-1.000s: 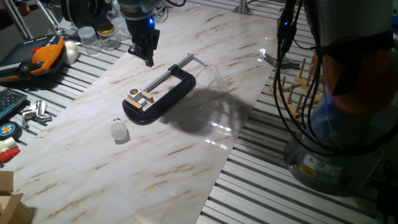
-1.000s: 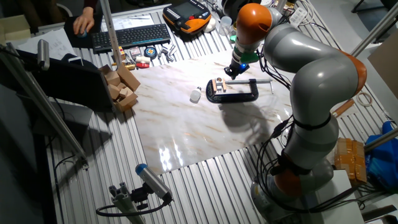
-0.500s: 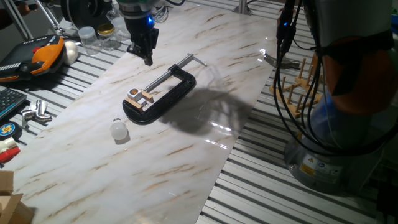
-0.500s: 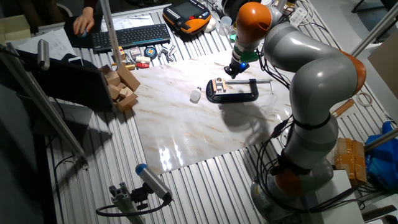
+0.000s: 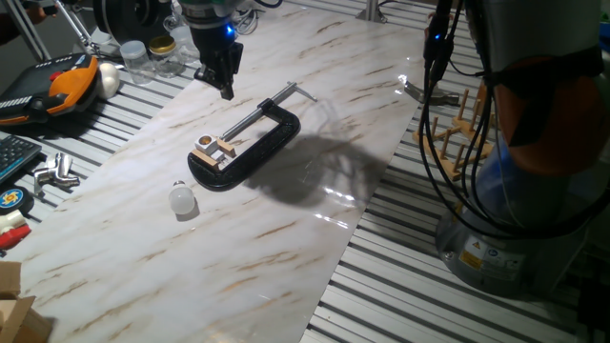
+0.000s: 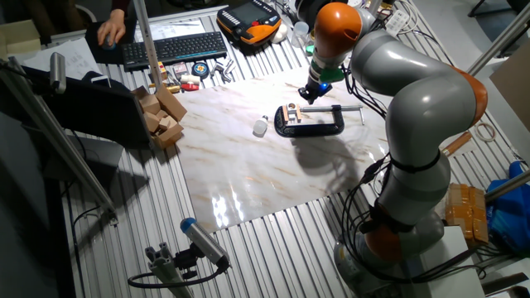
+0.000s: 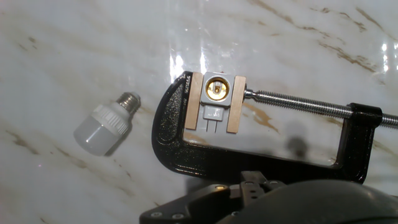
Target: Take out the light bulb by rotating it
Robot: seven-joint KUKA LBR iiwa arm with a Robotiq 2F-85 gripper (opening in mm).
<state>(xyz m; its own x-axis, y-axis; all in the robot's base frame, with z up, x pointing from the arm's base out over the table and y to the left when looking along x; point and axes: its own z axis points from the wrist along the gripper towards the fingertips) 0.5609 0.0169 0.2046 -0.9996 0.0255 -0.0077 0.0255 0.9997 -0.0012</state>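
Hand view, light bulb [image 7: 103, 127] lying beside C-clamp [image 7: 261, 155]; hand [image 5: 226, 86] grip unclear

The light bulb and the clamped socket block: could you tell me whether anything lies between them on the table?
Nothing does: in the hand view only bare marble separates the light bulb from the black C-clamp gripping the socket block.

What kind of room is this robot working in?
Probably a robotics lab or workshop: a marble-look table on slatted metal, a black C-clamp gripping a socket, a keyboard, and loose cables.
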